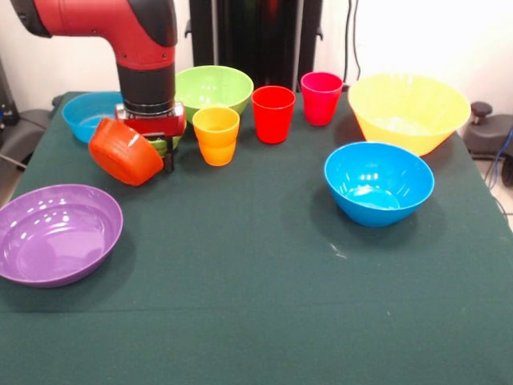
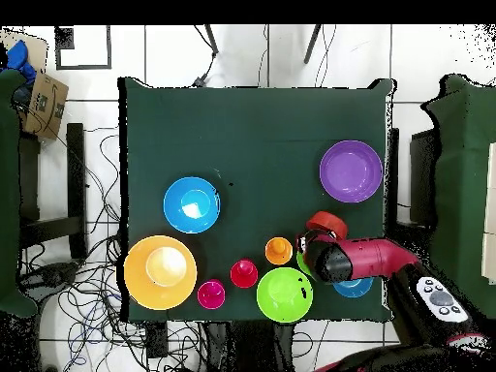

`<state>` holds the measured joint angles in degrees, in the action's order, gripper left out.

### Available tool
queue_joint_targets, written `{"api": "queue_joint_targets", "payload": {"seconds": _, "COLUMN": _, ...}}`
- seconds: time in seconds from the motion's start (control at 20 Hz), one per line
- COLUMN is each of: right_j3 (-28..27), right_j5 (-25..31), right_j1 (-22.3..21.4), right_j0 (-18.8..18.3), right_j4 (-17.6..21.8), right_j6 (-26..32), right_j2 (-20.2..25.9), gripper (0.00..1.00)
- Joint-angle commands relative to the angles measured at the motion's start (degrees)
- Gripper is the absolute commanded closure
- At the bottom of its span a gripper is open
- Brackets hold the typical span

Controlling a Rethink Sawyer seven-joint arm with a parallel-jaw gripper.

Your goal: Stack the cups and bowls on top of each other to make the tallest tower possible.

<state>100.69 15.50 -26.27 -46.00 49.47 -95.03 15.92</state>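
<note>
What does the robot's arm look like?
The arm is a thick, round tube, shiny red with black bands at its joints. Its last part is a black cylinder with a silver ring under it. The gripper sits on a small red block, with a thin black finger poking down.

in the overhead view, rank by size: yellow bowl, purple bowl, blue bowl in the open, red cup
1. yellow bowl, largest
2. purple bowl
3. blue bowl, only slightly smaller than the purple, close call
4. red cup, clearly smallest
</note>
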Motion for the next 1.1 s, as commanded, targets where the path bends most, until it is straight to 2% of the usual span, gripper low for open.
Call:
{"api": "queue_joint_targets", "payload": {"seconds": 0.05, "right_j3": -4.4, "right_j5": -2.1, "right_j1": 3.5, "right_j0": 4.4, "right_j4": 5.4, "right_j6": -3.8, "right_j2": -5.0, "gripper": 0.0}}
{"api": "queue_joint_targets", "payload": {"seconds": 0.3, "right_j3": -3.8, "right_j5": -3.7, "right_j1": 3.7, "right_j0": 4.3, "right_j4": 4.7, "right_j6": -2.6, "right_j2": -5.9, "gripper": 0.0}}
{"api": "queue_joint_targets", "payload": {"seconds": 0.75, "right_j3": -2.7, "right_j5": -3.8, "right_j1": 2.3, "right_j0": 3.3, "right_j4": 3.3, "right_j6": -1.0, "right_j2": -4.9, "gripper": 0.0}}
{"api": "queue_joint_targets", "payload": {"seconds": 0.95, "right_j3": -0.6, "right_j5": -1.4, "right_j1": -1.8, "right_j0": 2.6, "right_j4": 1.3, "right_j6": 0.9, "right_j2": -2.1, "gripper": 0.0}}
{"api": "queue_joint_targets", "payload": {"seconds": 1.1, "right_j3": 1.4, "right_j5": 2.1, "right_j1": -6.9, "right_j0": 1.8, "right_j4": -1.6, "right_j6": 2.8, "right_j2": 0.5, "gripper": 0.0}}
